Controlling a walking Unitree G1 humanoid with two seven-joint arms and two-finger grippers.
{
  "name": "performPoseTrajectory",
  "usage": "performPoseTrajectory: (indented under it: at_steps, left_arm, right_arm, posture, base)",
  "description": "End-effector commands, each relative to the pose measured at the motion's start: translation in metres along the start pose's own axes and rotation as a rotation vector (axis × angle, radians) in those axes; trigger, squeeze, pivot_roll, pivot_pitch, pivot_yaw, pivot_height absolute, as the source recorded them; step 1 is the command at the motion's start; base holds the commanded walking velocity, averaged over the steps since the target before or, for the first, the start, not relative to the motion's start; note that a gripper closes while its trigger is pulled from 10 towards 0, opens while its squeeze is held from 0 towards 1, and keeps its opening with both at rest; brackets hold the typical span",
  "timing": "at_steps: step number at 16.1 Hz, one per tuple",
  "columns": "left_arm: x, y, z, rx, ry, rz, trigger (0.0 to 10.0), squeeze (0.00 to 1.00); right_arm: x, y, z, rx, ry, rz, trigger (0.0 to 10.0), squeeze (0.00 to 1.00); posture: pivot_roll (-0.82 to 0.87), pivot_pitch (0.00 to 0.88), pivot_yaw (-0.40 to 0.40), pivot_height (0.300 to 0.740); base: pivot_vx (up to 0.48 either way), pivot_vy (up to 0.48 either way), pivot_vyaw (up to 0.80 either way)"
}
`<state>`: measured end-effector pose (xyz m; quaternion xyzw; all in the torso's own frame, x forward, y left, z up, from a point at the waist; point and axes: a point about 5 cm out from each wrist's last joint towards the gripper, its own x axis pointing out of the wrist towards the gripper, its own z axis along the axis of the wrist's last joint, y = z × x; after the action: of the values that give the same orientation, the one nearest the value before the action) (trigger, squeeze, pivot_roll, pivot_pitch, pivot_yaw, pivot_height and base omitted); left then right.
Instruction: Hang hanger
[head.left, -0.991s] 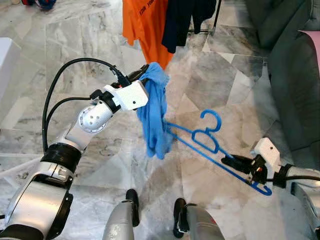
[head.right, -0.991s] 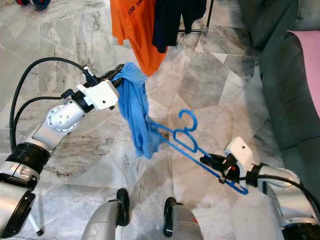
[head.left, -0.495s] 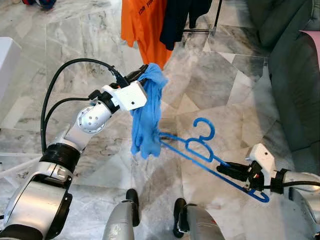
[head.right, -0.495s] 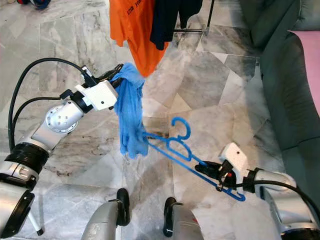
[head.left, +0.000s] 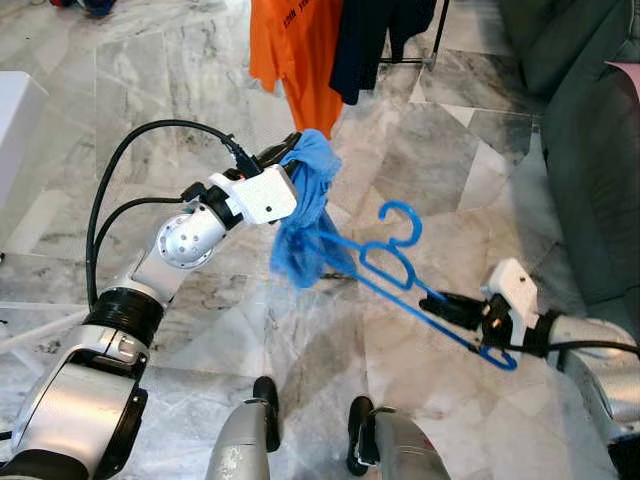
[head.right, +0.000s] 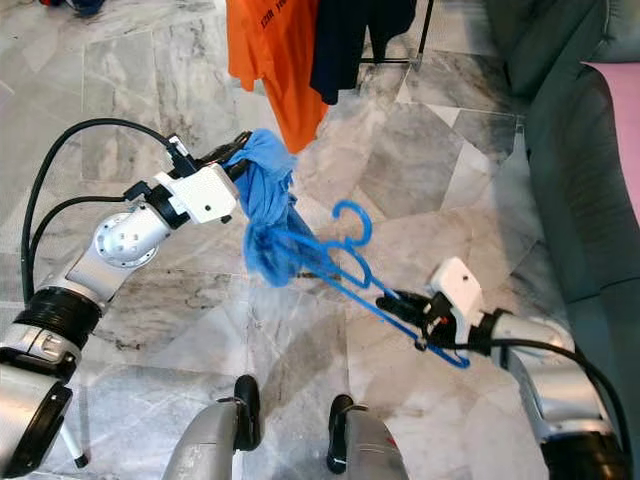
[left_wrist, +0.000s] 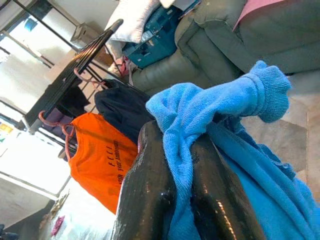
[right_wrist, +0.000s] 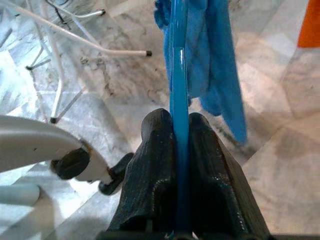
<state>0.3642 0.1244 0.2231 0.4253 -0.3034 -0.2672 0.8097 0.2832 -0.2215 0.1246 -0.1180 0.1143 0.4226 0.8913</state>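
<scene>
Left eye view: left gripper (head.left: 290, 152), raised at centre, fingers pinched on a bunched blue cloth (head.left: 303, 220) that hangs below it. Right gripper (head.left: 447, 306), low at right, fingers clamped on the upper arm of a blue hanger (head.left: 400, 275); the hanger's far end reaches into the cloth, hook pointing up. Marble floor (head.left: 150, 90). Orange shirt (head.left: 300, 50) and dark garment (head.left: 375, 40) hanging at top. Grey sofa (head.left: 590, 150) at right.

Right eye view: same scene; hanger tip inside the cloth folds.

Left wrist view: two black fingers (left_wrist: 150, 190) closed with blue cloth squeezed between them; dark rack (left_wrist: 75, 65) behind.

Right wrist view: black fingers (right_wrist: 155, 175) tight on the hanger arm, cloth draped at its far end.
</scene>
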Motion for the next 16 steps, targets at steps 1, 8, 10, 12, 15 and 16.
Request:
performPoseTrajectory:
  at_steps: [1, 8, 10, 12, 15, 16]
  left_arm:
    - [-0.005, -0.010, -0.004, -0.012, 0.013, -0.037, 10.0, 0.00]
    - [-0.004, -0.006, -0.006, -0.010, 0.030, -0.013, 10.0, 0.00]
    - [-0.004, -0.005, -0.006, -0.010, 0.032, -0.009, 10.0, 0.00]
    - [-0.004, -0.005, -0.006, -0.015, 0.032, -0.005, 10.0, 0.00]
    - [-0.005, -0.008, -0.005, -0.046, 0.034, -0.010, 10.0, 0.00]
    - [-0.005, -0.010, -0.005, -0.051, 0.034, -0.013, 10.0, 0.00]
  right_arm:
    - [-0.003, 0.000, -0.001, 0.006, -0.015, -0.010, 10.0, 0.00]
    - [-0.004, 0.001, -0.017, -0.006, 0.098, -0.008, 10.0, 0.00]
    - [-0.002, 0.005, -0.025, 0.019, 0.125, 0.002, 10.0, 0.00]
    - [0.000, 0.008, -0.036, 0.012, 0.177, 0.008, 10.0, 0.00]
    - [0.005, -0.001, -0.029, -0.024, 0.124, -0.079, 10.0, 0.00]
    - [0.006, -0.005, -0.024, -0.035, 0.099, -0.106, 10.0, 0.00]
  posture:
    - [0.05, 0.362, 0.028, 0.740]
    - [0.04, 0.365, 0.021, 0.740]
    - [0.04, 0.367, 0.021, 0.740]
    - [0.04, 0.370, 0.022, 0.740]
    - [0.04, 0.371, 0.025, 0.740]
    - [0.04, 0.371, 0.027, 0.740]
  base:
    - [0.000, 0.000, 0.00]
    - [0.000, 0.000, 0.00]
    - [0.000, 0.000, 0.00]
    - [0.000, 0.000, 0.00]
    - [0.000, 0.000, 0.00]
    - [0.000, 0.000, 0.00]
